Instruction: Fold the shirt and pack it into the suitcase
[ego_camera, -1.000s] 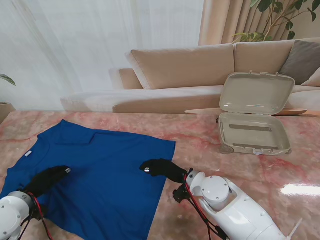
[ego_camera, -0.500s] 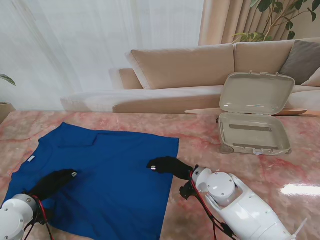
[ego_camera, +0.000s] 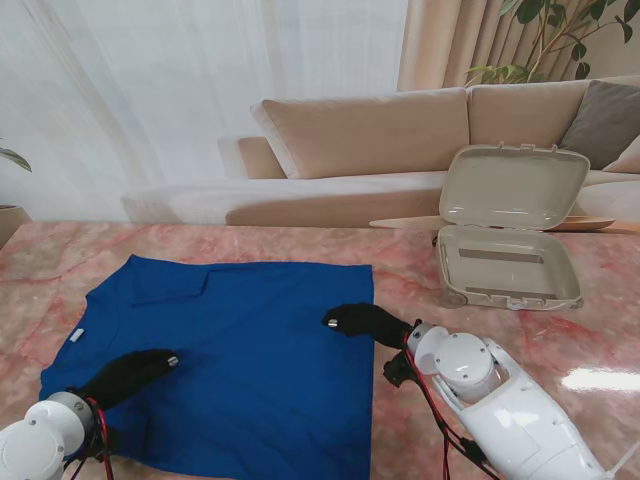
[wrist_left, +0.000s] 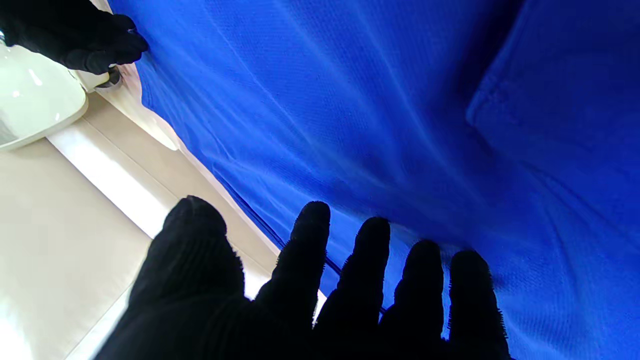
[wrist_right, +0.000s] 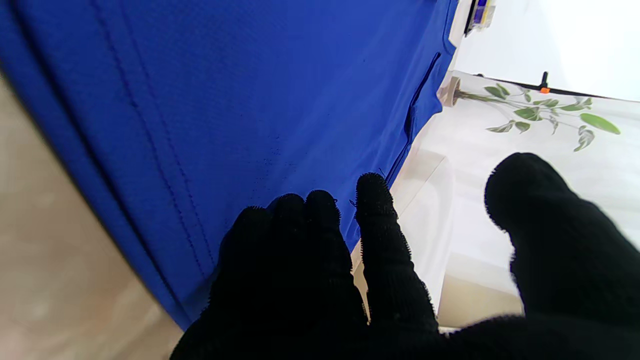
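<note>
Both black-gloved hands lie flat with fingers spread, holding nothing: the left hand (ego_camera: 130, 373) on the near left part of the blue knit shirt (ego_camera: 240, 350), the right hand (ego_camera: 365, 322) at its right edge. The shirt lies spread out, well apart from the open beige hard-shell suitcase (ego_camera: 508, 262) at far right, nearer the right hand. The right wrist view shows the stitched hem, which the stand view does not.

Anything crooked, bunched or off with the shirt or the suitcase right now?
Nothing is damaged. The blue shirt lies flat but slightly askew on the table, with its far left part already folded over. The suitcase sits open and empty to the right. Both the left hand and right hand rest on the shirt.
</note>
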